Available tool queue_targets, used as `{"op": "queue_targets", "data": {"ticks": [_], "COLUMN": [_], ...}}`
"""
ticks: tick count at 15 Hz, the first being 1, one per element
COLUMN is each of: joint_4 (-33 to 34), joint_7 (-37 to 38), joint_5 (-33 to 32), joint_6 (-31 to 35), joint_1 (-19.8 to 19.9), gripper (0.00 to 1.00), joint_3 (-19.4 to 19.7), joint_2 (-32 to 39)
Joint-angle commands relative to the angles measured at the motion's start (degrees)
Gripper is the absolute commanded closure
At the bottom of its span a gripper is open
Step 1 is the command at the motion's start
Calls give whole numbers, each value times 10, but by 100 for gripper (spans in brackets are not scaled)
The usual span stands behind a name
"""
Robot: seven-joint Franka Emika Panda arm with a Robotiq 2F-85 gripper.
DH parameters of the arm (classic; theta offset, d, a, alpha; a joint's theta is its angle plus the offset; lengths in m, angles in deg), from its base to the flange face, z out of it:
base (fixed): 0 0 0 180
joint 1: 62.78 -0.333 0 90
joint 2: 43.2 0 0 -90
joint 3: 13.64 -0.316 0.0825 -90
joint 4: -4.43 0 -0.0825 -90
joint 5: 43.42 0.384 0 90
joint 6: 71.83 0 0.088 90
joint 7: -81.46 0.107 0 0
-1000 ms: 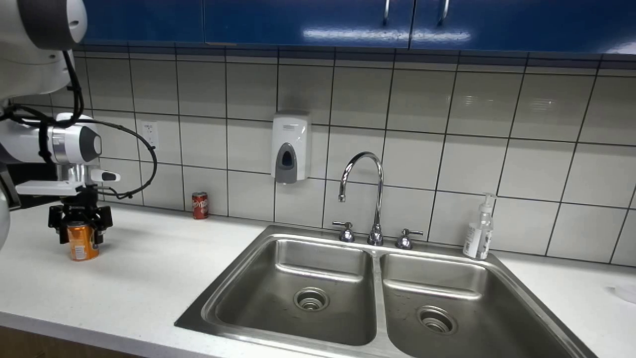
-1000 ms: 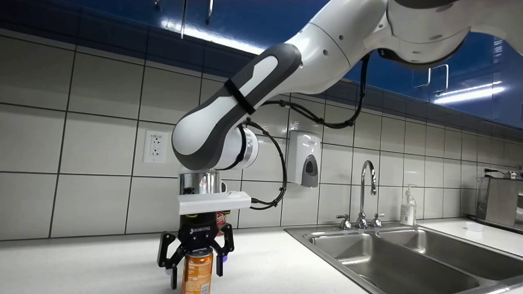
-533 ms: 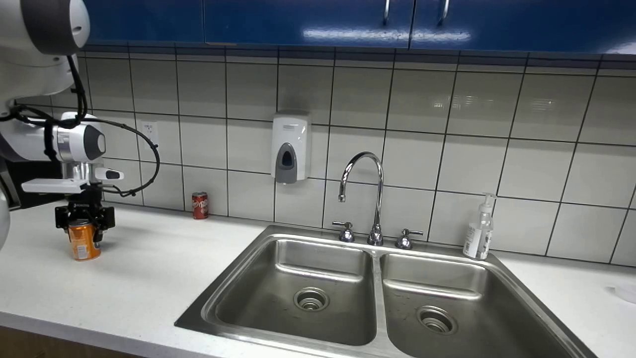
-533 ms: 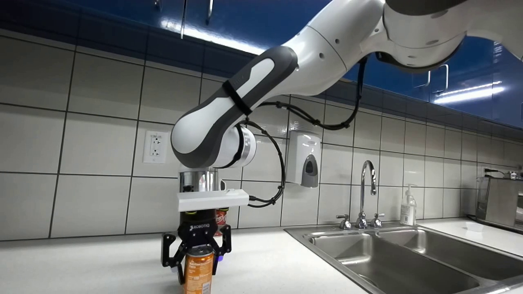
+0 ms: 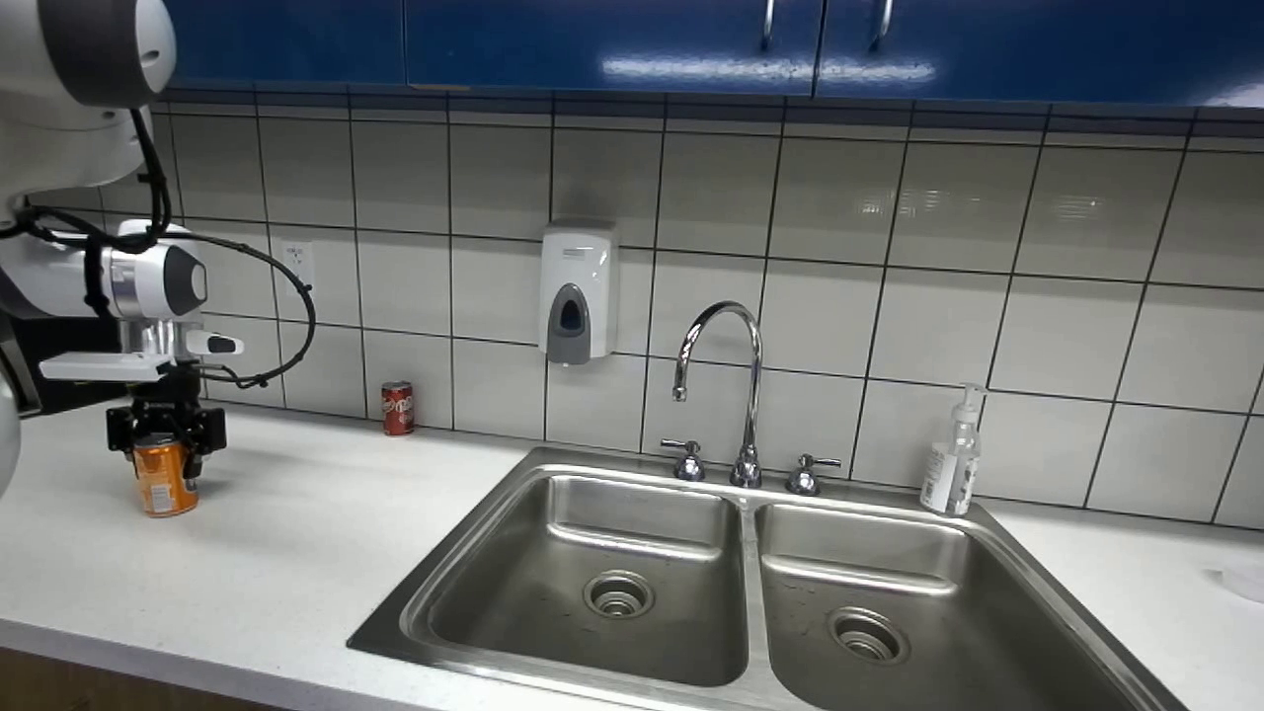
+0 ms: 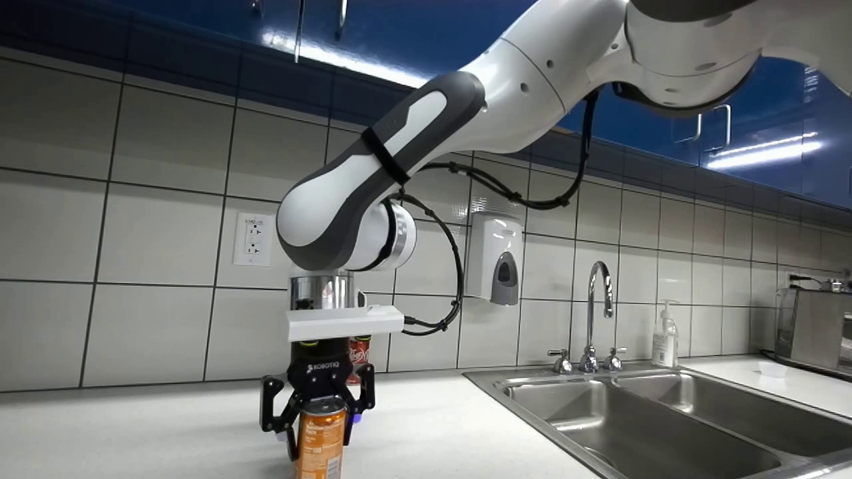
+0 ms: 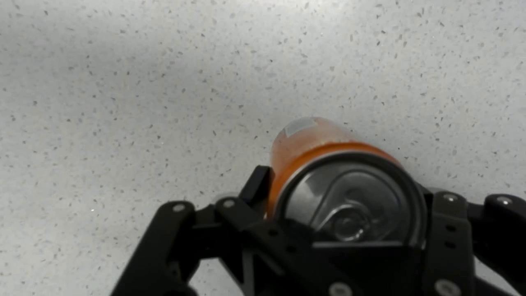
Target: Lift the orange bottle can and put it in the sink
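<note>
The orange bottle can [image 5: 166, 489] stands upright at the left of the white counter in an exterior view. My gripper [image 5: 162, 464] is above it, pointing down, with its fingers round the upper part of the can. Both fingers press the sides of the orange bottle can [image 6: 322, 439] in an exterior view, where the picture edge cuts off its base. From the wrist, the lid and orange side of the can [image 7: 316, 139] fill the space between the gripper's [image 7: 343, 187] fingers. Whether the base touches the counter I cannot tell. The steel double sink [image 5: 749, 592] lies to the right.
A smaller dark red can [image 5: 398, 408] stands by the tiled wall, partly hidden behind the hand in an exterior view. A chrome faucet [image 5: 755, 395] rises behind the sink, with a pump bottle [image 5: 953, 459] at its back right corner. A soap dispenser [image 5: 579, 291] hangs on the wall.
The fingers, apart from the can a second ago, have come together onto its sides. Hand and can top still sit at about the same height in both exterior views.
</note>
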Motion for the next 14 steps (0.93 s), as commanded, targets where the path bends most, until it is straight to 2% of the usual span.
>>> {"op": "queue_targets", "data": {"ticks": [1, 6, 14], "joint_4": [-32, -72, -172], "joint_7": [5, 15, 44], "joint_5": [5, 3, 4], "joint_6": [-4, 7, 24], "joint_1": [-12, -12, 19], "gripper": [57, 57, 57], "joint_3": [4, 5, 19], "joint_2": [-55, -110, -203]}}
